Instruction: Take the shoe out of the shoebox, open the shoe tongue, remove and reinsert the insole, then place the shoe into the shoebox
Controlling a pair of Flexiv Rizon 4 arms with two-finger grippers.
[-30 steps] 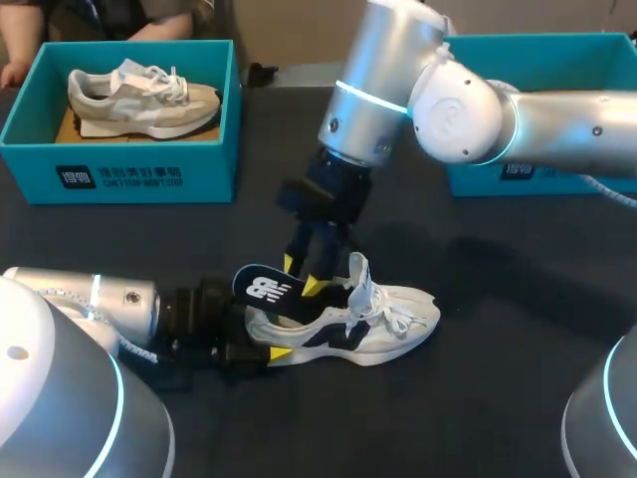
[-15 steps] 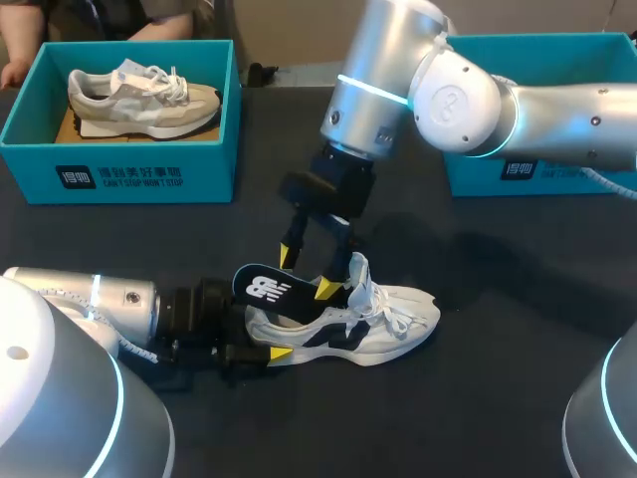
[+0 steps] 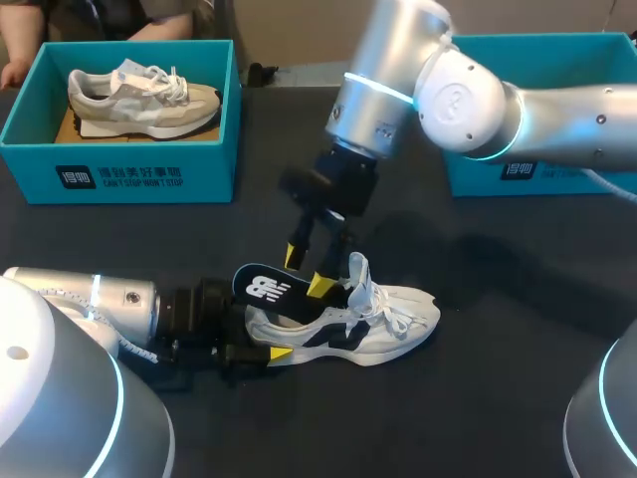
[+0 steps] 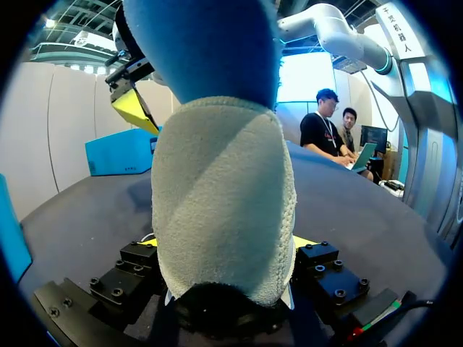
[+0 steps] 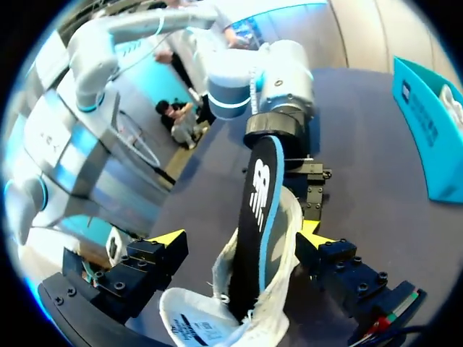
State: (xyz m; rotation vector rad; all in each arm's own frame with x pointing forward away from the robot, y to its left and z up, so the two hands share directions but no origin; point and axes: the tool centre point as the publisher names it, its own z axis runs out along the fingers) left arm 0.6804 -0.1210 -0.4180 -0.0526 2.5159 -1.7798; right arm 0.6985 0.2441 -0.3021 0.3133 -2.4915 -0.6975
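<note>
The white shoe [image 3: 363, 321] lies on its sole mid-table, toe toward the right. A dark insole [image 3: 271, 289] with a white logo sticks up out of its heel opening. From the left, my left gripper [image 3: 261, 351] is shut on the shoe's heel [image 4: 224, 202], a yellow tip on each side. Just above the insole [image 5: 259, 210] hangs my right gripper [image 3: 307, 271], open, with the insole standing free between its wide-spread fingers [image 5: 168, 240]. A teal shoebox [image 3: 542, 179] stands at the back right, its inside hidden by my right arm.
A second teal shoebox [image 3: 119, 174] at the back left holds a beige shoe [image 3: 139, 95]. A person's hand [image 3: 12, 72] rests by its far left corner. Bare dark table lies in front of and right of the white shoe.
My right gripper opened, letting go of the insole, and rose a little. The insole stays propped in the shoe. The left arm and shoe have not moved.
</note>
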